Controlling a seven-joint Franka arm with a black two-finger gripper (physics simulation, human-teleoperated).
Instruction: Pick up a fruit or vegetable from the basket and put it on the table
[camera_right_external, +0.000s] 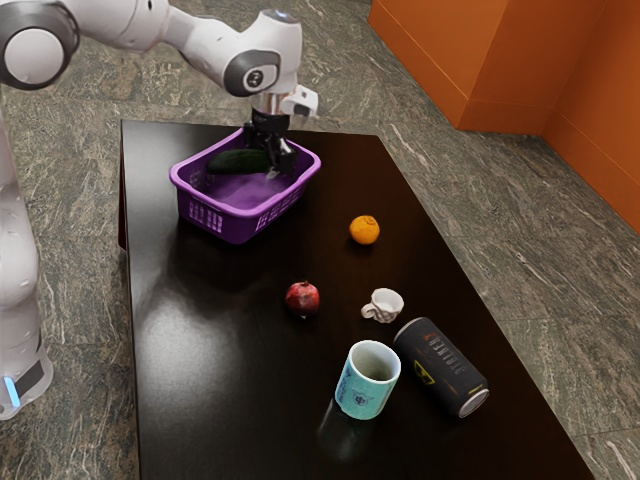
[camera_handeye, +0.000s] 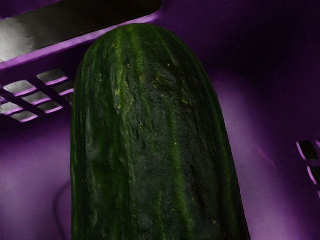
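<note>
- We see one big cucumber (camera_handeye: 150, 125). It is dark green, with lighter green stripes running along it and tiny yellow dots. Its skin is bumpy and a bit wrinkly, and the end we see is round.
- The cucumber is inside the purple basket (camera_right_external: 240, 211). We can't tell if it touches the bottom.
- Our gripper (camera_right_external: 273, 165) is down in the basket, at one end of the cucumber. We can't tell how far open it is, or if it has hold of the cucumber.
- The basket has little holes in its sides and sits on the shiny, dark table (camera_right_external: 200, 350).
- Outside the basket, we see an orange (camera_right_external: 364, 230) and a round red fruit (camera_right_external: 302, 299) on the table.
- A little white cup (camera_right_external: 386, 305) is near the can.
- The black can (camera_right_external: 440, 366) lies on its side. It has a yellow mark and a word down its side that we can't read for sure.
- The light blue mug (camera_right_external: 366, 381) stands upright near the can, with a darker blue badge on it.
</note>
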